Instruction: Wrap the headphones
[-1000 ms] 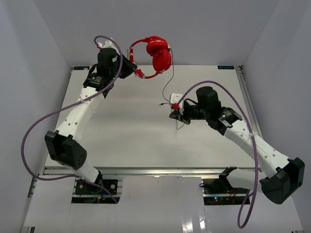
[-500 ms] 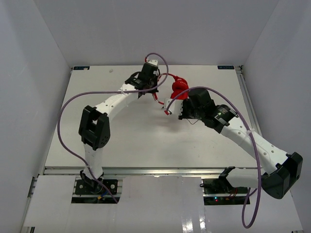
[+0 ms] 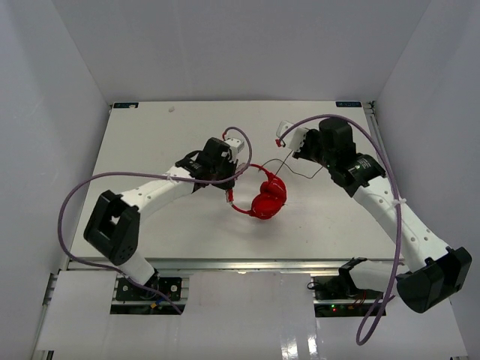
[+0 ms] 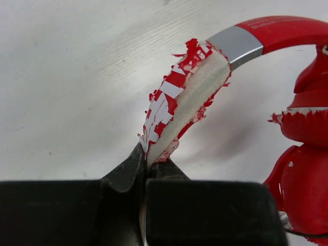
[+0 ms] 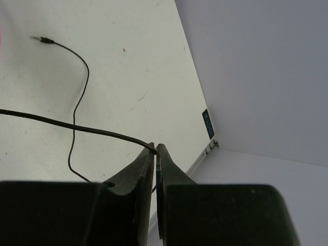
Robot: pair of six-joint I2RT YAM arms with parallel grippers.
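The red headphones (image 3: pixel 266 201) lie near the table's middle, cups together, headband arcing to the left. My left gripper (image 3: pixel 227 189) is shut on the headband's worn, peeling padding (image 4: pixel 182 100). The left wrist view shows the jaws (image 4: pixel 148 164) pinching its middle, with the red cups (image 4: pixel 307 174) at the right. My right gripper (image 3: pixel 298 152) is behind and to the right of the cups. It is shut (image 5: pixel 155 148) on the thin black cable (image 5: pixel 66 125), which runs taut toward the headphones. The loose end with its plug (image 5: pixel 41 38) lies on the table.
The white table (image 3: pixel 150 240) is boxed in by grey walls on three sides. A small dark label (image 5: pixel 207 123) sits at the far right edge. Purple arm cables (image 3: pixel 82 195) loop over both arms.
My left arm has carried the headphones from the back edge down to the table's middle. My right gripper has moved back and to the right, drawing the cable out.
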